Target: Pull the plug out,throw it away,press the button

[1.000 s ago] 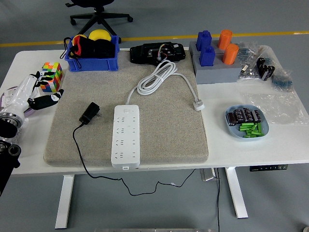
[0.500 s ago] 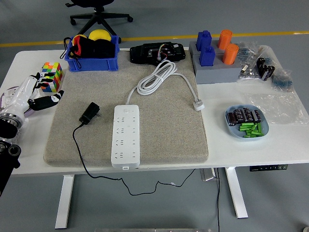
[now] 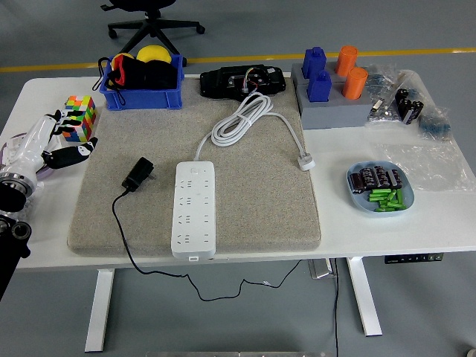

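Head view: black plug lies loose on the grey mat, just left of the white power strip — not in any socket, so the pull and the drop look done. Judged next: press the strip's button, which I can't make out. Left hand sits at the table's left edge beside the colour cube, fingers relaxed and spread, holding nothing.

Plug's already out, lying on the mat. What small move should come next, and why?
Probably swing the left hand in toward the power strip to press its button: the black plug lies apart on the mat, and the hand hangs open, holding nothing, at the table's left edge.
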Controlling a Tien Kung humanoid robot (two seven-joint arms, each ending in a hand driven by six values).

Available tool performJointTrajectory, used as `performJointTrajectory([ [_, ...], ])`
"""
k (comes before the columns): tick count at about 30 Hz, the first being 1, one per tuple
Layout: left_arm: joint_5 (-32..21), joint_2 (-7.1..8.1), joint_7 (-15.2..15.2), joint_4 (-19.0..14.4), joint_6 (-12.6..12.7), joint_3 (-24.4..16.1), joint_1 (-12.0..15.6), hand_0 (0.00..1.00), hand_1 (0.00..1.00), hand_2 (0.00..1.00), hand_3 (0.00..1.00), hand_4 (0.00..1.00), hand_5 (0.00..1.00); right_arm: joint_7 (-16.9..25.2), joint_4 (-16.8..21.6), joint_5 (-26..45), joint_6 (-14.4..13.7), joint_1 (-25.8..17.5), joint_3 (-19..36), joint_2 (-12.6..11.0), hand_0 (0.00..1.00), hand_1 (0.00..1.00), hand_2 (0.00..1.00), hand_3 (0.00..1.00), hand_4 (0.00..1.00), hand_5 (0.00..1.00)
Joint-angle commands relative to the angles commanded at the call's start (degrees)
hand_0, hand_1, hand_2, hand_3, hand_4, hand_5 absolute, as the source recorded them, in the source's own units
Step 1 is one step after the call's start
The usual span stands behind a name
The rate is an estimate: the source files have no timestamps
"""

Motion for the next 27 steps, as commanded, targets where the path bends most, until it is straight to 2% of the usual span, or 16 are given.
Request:
performJointTrajectory([
  [27,-0.1,0.31,0.1,0.0,0.0,1.1,-0.5,0.778,0.743,0.766,0.825,0.698,0.239,0.0,0.0,0.5,0.0,0.1,-1.3,-0.6,0.728,0.674,0.656,0.630,0.739,0.595],
])
